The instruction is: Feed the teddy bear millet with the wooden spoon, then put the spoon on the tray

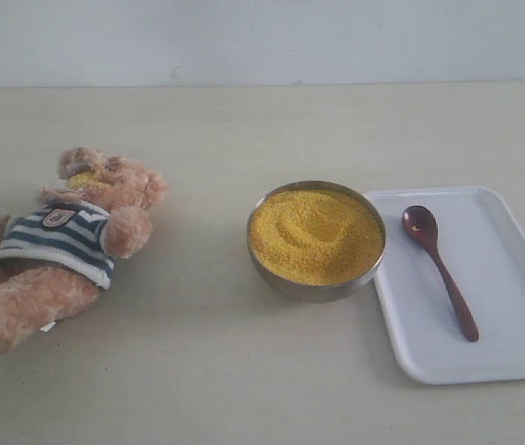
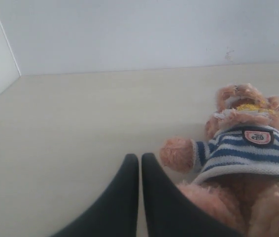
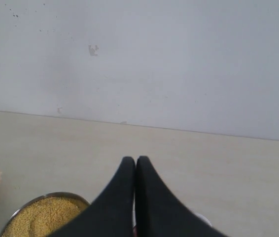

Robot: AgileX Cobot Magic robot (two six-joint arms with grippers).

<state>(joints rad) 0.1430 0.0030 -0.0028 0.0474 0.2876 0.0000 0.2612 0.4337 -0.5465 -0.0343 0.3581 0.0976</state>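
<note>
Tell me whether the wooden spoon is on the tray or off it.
On the tray. The wooden spoon lies flat on the white tray, wholly inside its rim, beside the metal bowl and not touching it.

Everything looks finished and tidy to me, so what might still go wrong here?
1. The metal bowl is full of millet nearly to its rim and sits hard by the tray; a bump to either might spill grains.
2. Some loose grains lie on the face of the teddy bear; if the bear shifts, they would likely scatter over the table.
3. The left claw, shut, is well clear of the bear's arm but might nudge it if brought close.
</note>
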